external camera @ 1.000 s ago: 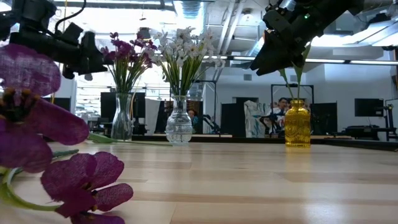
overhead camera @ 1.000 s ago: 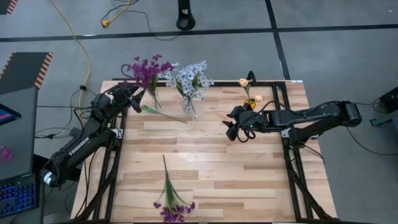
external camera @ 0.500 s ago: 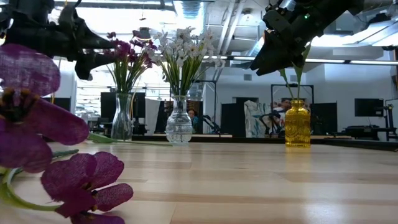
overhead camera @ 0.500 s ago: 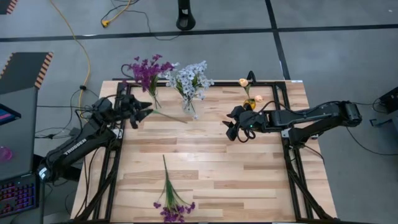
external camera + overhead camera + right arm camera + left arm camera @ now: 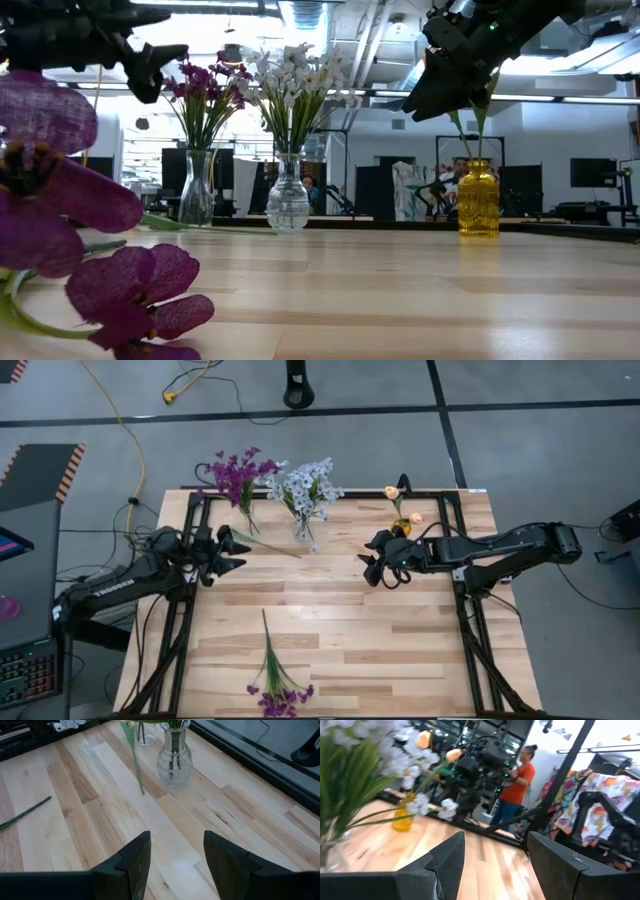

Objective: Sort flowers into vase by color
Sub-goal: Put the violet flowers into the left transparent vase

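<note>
**Three vases filled, one purple sprig loose on the desk**

Around the desk (image 5: 330,610): a yellow cable (image 5: 125,430) snakes over the grey floor at upper left, a black stand base (image 5: 298,390) sits at top centre, and a keyboard (image 5: 25,675) shows at lower left. In the left wrist view a person in an orange shirt (image 5: 455,175) stands beyond the desk.

Along the upper edge of the high view, a clear vase (image 5: 197,190) holds the purple flowers (image 5: 238,472), a round glass vase (image 5: 288,200) holds the pale blue-white flowers (image 5: 305,487), and a yellow vase (image 5: 478,198) holds the peach buds (image 5: 398,500). A green stem (image 5: 262,544) lies flat in front of the first two vases. One purple sprig (image 5: 275,680) lies at bottom centre, its blooms crowding the low view's left foreground.

The left gripper (image 5: 228,552) hovers at centre left, jaws spread and empty. The right gripper (image 5: 372,565) hangs right of centre beside the yellow vase, jaws also released.
</note>
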Controlling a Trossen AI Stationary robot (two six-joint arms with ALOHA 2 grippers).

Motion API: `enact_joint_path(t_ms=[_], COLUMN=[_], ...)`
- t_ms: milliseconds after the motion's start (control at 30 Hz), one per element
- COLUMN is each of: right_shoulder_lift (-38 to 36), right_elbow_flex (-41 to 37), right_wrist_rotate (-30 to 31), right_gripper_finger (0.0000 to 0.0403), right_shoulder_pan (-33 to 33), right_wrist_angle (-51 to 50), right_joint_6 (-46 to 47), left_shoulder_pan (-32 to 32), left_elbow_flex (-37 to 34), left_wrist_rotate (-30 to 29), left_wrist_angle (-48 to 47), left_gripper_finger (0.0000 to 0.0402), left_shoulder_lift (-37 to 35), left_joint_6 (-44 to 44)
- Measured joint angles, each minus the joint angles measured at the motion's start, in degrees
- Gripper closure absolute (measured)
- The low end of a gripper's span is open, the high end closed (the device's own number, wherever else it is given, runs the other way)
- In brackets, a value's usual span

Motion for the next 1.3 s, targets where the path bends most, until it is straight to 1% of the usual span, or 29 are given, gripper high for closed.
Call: enact_joint_path(t_ms=[100, 267, 467, 600, 700, 800, 900, 1100, 1300], right_shoulder_lift=[0.0, 0.0, 0.0, 0.0, 0.0, 0.0, 0.0, 0.0, 0.0], right_elbow_flex=[0.0, 0.0, 0.0, 0.0, 0.0, 0.0, 0.0, 0.0, 0.0], right_wrist_rotate=[0.0, -0.1, -0.2, -0.2, -0.2, -0.2, -0.2, -0.2, -0.2], right_gripper_finger=[0.0194, 0.0194, 0.0194, 0.0194, 0.0194, 0.0194, 0.0194, 0.0194, 0.0194], right_shoulder_pan=[0.0, 0.0, 0.0, 0.0, 0.0, 0.0, 0.1, 0.1, 0.1], right_wrist_angle=[0.0, 0.0, 0.0, 0.0, 0.0, 0.0, 0.0, -0.1, -0.3], right_joint_6=[0.0, 0.0, 0.0, 0.0, 0.0, 0.0, 0.0, 0.0, 0.0], left_shoulder_pan=[-4.6, -12.2, -21.6, -28.1, -32.7, -36.5, -40.1, -46.1, -50.4], left_elbow_flex=[0.0, 0.0, 0.2, 2.6, 5.6, 8.8, 11.5, 16.9, 21.6], left_wrist_rotate=[-2.5, -3.2, -3.9, -4.0, -6.1, -9.6, -11.1, -13.0, -15.5], left_wrist_angle=[0.8, 0.8, 0.7, 0.6, -0.2, -4.2, -6.6, -11.0, -16.9], left_gripper_finger=[0.0198, 0.0198, 0.0198, 0.0198, 0.0198, 0.0198, 0.0198, 0.0198, 0.0198], left_shoulder_lift=[0.0, 1.5, 6.2, 11.2, 15.6, 20.0, 24.6, 33.5, 42.2], left_joint_6=[0.5, 3.3, 6.5, 12.3, 16.9, 21.1, 25.6, 32.4, 35.5])
